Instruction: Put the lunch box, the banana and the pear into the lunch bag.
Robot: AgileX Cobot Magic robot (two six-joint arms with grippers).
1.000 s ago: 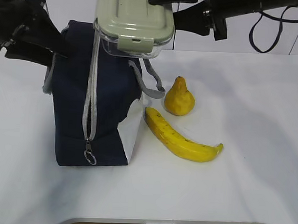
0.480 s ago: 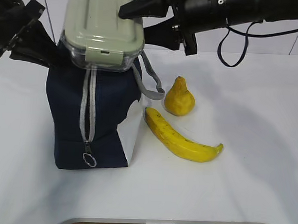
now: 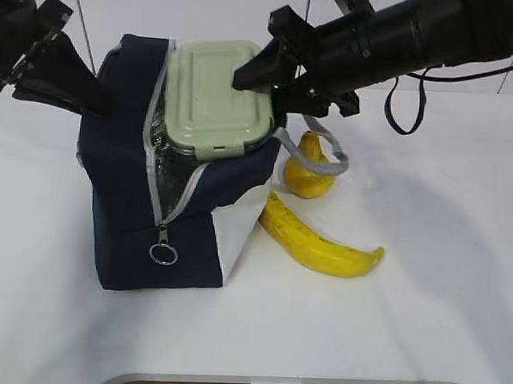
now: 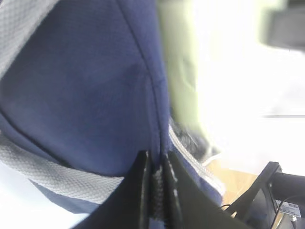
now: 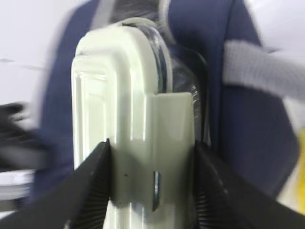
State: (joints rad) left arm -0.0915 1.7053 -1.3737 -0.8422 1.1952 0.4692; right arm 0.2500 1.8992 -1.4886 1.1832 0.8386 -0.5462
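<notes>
My black claw (image 3: 260, 87) grips a pale green lunch box (image 3: 214, 95); navy bag (image 3: 123, 194), yellow banana (image 3: 322, 245), white tabletop (image 3: 425, 252).

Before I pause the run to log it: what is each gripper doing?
Left gripper: shut on the lunch bag edge.
Right gripper: closed on the lunch box, lowering it into the bag.

The gripper (image 5: 151, 181) holds the box (image 5: 121, 109) between its two black ribbed fingers (image 5: 90, 191), one on each side of the pale green lid's clip. The box runs straight away from the hand, its far end blurred. Beyond and around it lies the bag (image 5: 252, 124), navy, with a grey strap (image 5: 257, 71) to the fingers' right. Foil lining shows just right of the box.
</notes>
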